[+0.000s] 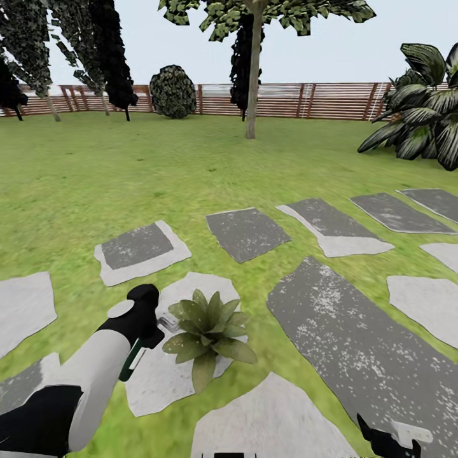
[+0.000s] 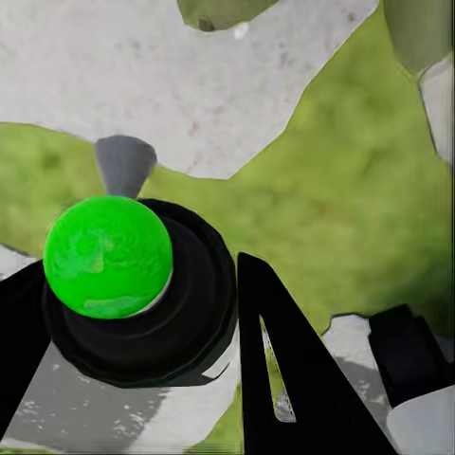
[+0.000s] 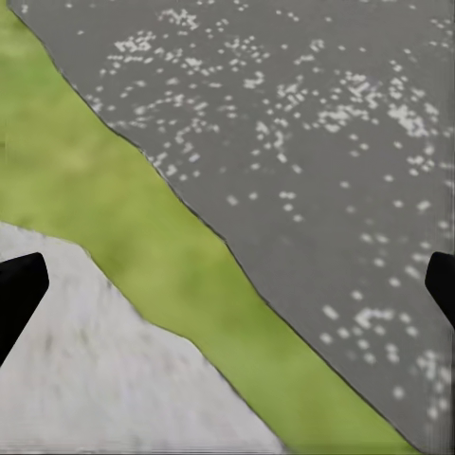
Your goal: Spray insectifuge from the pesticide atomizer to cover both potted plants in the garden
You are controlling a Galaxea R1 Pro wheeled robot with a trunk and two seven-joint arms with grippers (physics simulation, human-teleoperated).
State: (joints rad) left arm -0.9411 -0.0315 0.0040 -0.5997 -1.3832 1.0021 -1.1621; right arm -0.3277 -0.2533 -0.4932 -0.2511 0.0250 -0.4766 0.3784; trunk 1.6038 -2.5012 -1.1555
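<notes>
You are in the spraying step: your left gripper (image 1: 149,331) holds the pesticide atomizer (image 1: 137,353) out over the lawn, its fingers closed around the sprayer's body, and its white front end sits just beside the leaves of one potted plant (image 1: 210,334). In the head view that plant stands on a pale stepping stone (image 1: 159,381), a low rosette of pointed leaves whose pot is hidden under the foliage. The left wrist view looks down along the atomizer (image 2: 133,284): a bright green round cap on a dark collar, with a small grey nozzle tip pointing toward the stone and a corner of leaf at the far edge. Your right gripper (image 1: 388,442) hangs low at the edge of the head view over the long dark grey slab (image 1: 356,343); in the right wrist view its fingers (image 3: 19,289) sit wide apart at either edge with nothing between them, above the slab and a strip of grass. The second plant is not in sight from here. My judgement is that the next move calls for keeping the nozzle aimed at the rosette and sweeping across it until the leaves are covered, then turning to find the other plant.
</notes>
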